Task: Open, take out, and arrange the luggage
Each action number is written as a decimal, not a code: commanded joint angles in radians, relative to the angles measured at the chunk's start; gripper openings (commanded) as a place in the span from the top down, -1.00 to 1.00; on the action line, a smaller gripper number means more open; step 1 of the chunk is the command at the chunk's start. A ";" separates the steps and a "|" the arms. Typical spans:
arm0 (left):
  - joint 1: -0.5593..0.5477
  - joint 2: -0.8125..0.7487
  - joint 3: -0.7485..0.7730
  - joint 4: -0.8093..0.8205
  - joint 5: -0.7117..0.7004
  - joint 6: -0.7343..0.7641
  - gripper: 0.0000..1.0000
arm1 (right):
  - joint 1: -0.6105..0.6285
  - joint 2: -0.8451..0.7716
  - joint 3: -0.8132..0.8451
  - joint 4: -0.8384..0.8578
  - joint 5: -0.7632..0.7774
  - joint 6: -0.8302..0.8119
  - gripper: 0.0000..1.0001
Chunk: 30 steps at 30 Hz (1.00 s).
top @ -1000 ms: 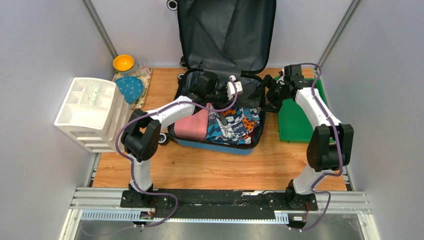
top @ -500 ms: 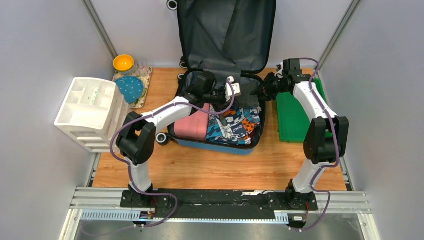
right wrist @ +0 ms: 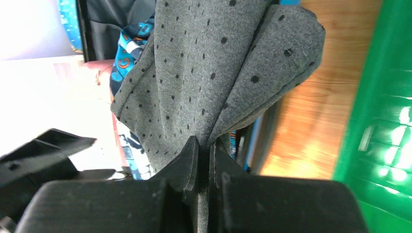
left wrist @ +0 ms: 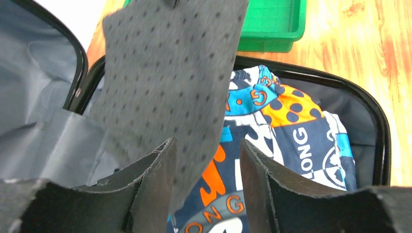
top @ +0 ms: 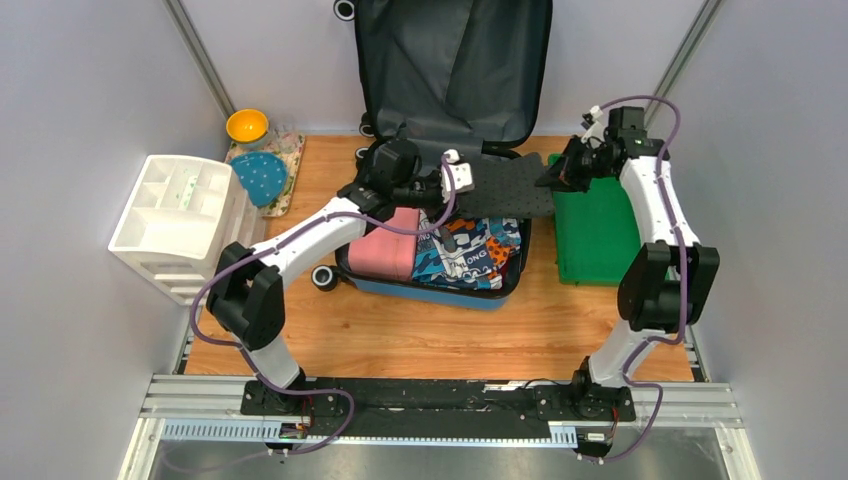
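Note:
The luggage (top: 430, 289) lies open at the table's middle, its blue shell low and its dark grey lid (top: 450, 70) upright against the back wall. Inside lie patterned blue, orange and white clothes (top: 465, 250) (left wrist: 291, 126) and a pink item (top: 385, 250). A grey dotted cloth (top: 510, 190) (left wrist: 165, 73) (right wrist: 209, 58) stretches above the case's right side. My right gripper (top: 560, 175) (right wrist: 204, 143) is shut on its right end, by the green tray. My left gripper (top: 462, 178) (left wrist: 206, 145) is open, and the cloth's loose edge hangs between its fingers.
A green tray (top: 595, 230) (left wrist: 272, 24) (right wrist: 384, 121) lies right of the case. A white compartmented organiser (top: 180, 220) stands at the left. Behind it are an orange bowl (top: 246, 125) and a blue dotted item (top: 260, 175). Bare wood shows in front of the case.
My right gripper closed on the grey cloth and drew it right, toward the green tray. My left gripper opened and let the cloth go.

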 commanded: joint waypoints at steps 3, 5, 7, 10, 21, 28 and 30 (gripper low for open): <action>0.079 -0.055 -0.041 -0.112 -0.010 -0.131 -0.18 | -0.109 -0.099 0.035 -0.179 0.044 -0.356 1.00; 0.100 -0.051 -0.047 -0.115 -0.015 -0.156 -0.18 | -0.158 -0.070 0.035 -0.222 0.049 -0.434 1.00; 0.113 -0.046 -0.053 -0.127 -0.013 -0.173 -0.18 | -0.224 -0.028 0.054 -0.271 0.066 -0.535 1.00; 0.113 -0.048 -0.070 -0.122 -0.009 -0.182 -0.18 | -0.295 0.032 0.102 -0.293 0.099 -0.639 1.00; 0.113 -0.040 -0.081 -0.135 -0.021 -0.170 -0.18 | -0.441 0.186 0.156 -0.160 0.319 -0.934 1.00; 0.113 -0.034 -0.070 -0.155 -0.045 -0.154 -0.18 | -0.429 0.192 0.038 0.041 0.524 -0.857 1.00; 0.113 -0.032 -0.067 -0.167 -0.054 -0.153 -0.18 | -0.432 0.169 -0.037 0.144 0.587 -0.834 1.00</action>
